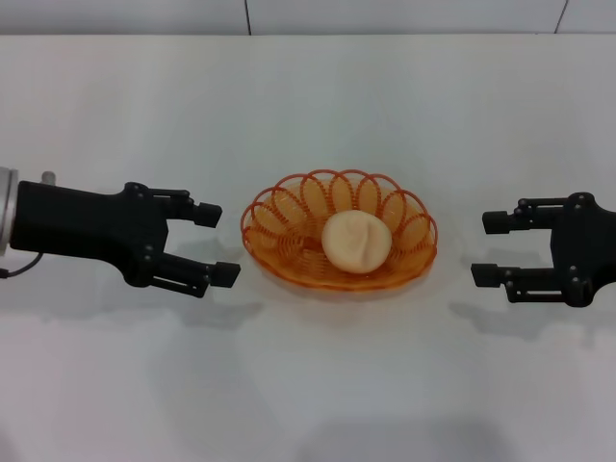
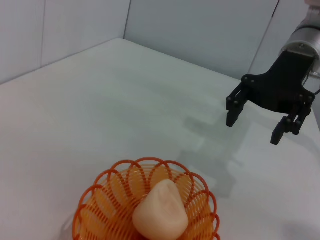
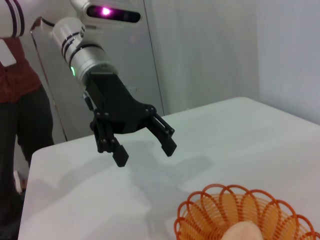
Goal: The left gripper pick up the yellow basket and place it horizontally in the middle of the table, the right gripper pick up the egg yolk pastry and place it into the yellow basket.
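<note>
Left gripper (image 1: 214, 244): jaws standing apart, gripping nothing, fingertips pointing toward the basket's left end and hanging just beside it without touching. Right gripper (image 1: 491, 248): jaws likewise apart and empty, fingertips facing the basket's right end, a little farther off. Both claws are casting soft shadows on the table (image 1: 308, 385).

Yellow basket (image 1: 289, 207) is sitting flat and upright near the middle of the table, between the two claws. Its long axis is running left to right across the head view, in line with both grippers. Oval form, thin orange-yellow translucent wire, rim made of tall rounded loops like scallops, floor of finer concentric strands.

Egg yolk pastry (image 1: 356, 242) is resting inside the basket, slightly right of its centre, dome up. Surface pale cream-beige, smooth, matte, with a shallow crease running across the top; outline roughly round.

Left wrist view is showing the basket (image 2: 100, 200) with the pastry (image 2: 160, 212) in it and the right gripper (image 2: 255, 125) beyond. Right wrist view is catching the left gripper (image 3: 145, 150) over the white matte tabletop, a green ring light (image 3: 73, 70) glowing on its arm, the basket rim (image 3: 210, 200) in the foreground.
</note>
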`<control>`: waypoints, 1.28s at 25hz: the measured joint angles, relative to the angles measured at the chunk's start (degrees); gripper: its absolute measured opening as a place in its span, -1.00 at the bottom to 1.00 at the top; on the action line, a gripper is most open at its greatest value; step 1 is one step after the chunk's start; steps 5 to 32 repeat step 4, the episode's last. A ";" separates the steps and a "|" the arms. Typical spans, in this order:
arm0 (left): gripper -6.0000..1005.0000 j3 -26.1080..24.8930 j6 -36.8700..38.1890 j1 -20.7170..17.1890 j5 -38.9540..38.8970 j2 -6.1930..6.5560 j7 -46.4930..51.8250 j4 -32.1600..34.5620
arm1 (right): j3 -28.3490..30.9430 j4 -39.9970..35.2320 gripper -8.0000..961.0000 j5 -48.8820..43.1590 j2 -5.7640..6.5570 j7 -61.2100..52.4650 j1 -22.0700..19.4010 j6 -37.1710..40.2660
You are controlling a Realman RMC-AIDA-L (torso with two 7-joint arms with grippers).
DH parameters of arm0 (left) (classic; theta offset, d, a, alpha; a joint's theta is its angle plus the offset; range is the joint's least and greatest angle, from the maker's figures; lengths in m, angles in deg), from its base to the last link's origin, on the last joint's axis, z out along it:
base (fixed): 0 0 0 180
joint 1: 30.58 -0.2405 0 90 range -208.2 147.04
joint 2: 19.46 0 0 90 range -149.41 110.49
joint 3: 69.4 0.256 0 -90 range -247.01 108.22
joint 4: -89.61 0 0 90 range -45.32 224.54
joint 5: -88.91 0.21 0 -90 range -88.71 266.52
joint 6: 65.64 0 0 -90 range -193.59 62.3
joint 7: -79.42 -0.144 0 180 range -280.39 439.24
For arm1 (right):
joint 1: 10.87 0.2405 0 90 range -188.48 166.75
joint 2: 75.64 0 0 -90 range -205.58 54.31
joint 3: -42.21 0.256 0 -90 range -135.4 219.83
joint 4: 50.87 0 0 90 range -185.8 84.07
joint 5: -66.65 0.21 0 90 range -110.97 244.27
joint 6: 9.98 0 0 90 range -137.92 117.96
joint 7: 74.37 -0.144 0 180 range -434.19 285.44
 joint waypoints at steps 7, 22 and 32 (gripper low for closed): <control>0.77 0.00 0.03 0.00 0.05 -0.07 0.00 0.00 | -0.04 -0.29 0.35 -0.09 -0.07 -0.10 0.02 0.11; 0.77 0.00 0.03 0.00 0.05 -0.07 0.00 0.00 | -0.04 -0.29 0.35 -0.09 -0.07 -0.10 0.02 0.11; 0.77 0.00 0.03 0.00 0.05 -0.07 0.00 0.00 | -0.04 -0.29 0.35 -0.09 -0.07 -0.10 0.02 0.11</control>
